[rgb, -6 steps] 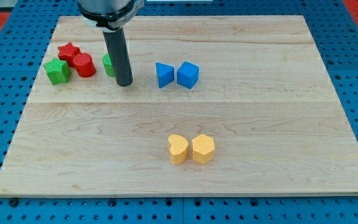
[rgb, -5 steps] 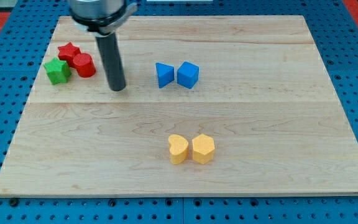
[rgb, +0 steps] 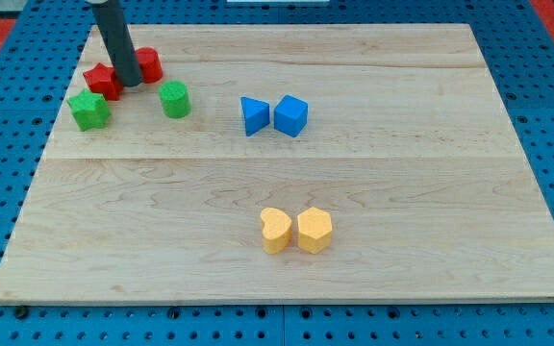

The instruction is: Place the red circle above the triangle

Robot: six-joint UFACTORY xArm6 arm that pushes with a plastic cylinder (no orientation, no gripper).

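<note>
The red circle (rgb: 149,64) lies near the board's top left, just right of my rod. My tip (rgb: 128,83) rests between the red circle and the red star (rgb: 100,81), touching or nearly touching both. The blue triangle (rgb: 254,115) lies to the right of centre-left, with the blue cube (rgb: 291,115) right beside it. The red circle is to the upper left of the triangle, well apart from it.
A green star (rgb: 89,110) lies below the red star. A green cylinder (rgb: 174,99) lies below and right of the red circle. A yellow heart (rgb: 275,231) and a yellow hexagon (rgb: 314,230) sit side by side lower down. The wooden board (rgb: 431,144) lies on a blue pegboard.
My tip has moved up and to the left. The red circle has shifted up and to the right, away from the red star. The green cylinder, hidden before, now shows.
</note>
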